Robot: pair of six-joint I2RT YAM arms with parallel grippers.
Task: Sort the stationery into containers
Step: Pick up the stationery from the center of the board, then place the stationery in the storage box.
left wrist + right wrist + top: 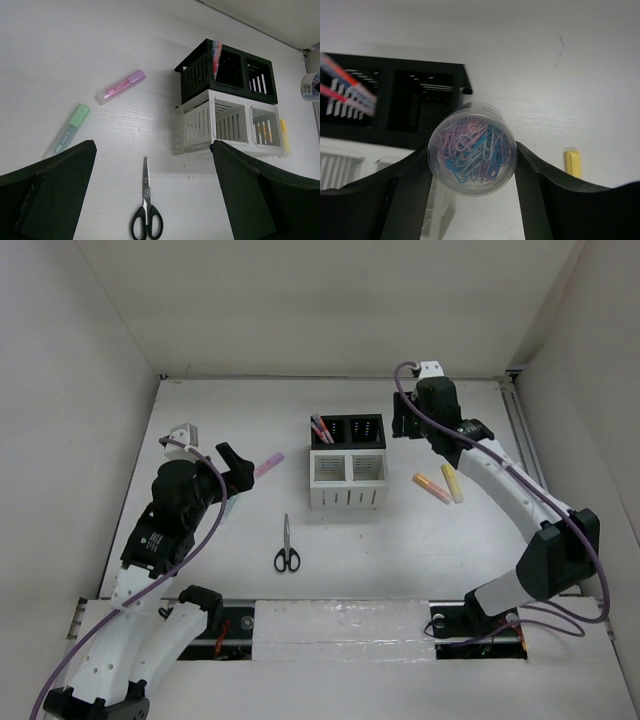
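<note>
The containers stand mid-table: a black pair [348, 430] behind a white pair [348, 480]. Thin red and blue pens [322, 428] stand in the black left compartment. My right gripper [405, 420] is just right of the black pair and is shut on a clear round tub of coloured paper clips [472, 148], held above the table. My left gripper [153, 145] is open and empty, raised behind and to the left of black-handled scissors [146, 210]. A pink highlighter [121, 86] and a green one [68, 128] lie left of the boxes. Orange [432, 488] and yellow [452, 483] highlighters lie to their right.
The white walls of the enclosure close in the table on the left, back and right. The scissors [286, 548] lie in front of the white boxes. The green highlighter is partly hidden under my left arm in the top view.
</note>
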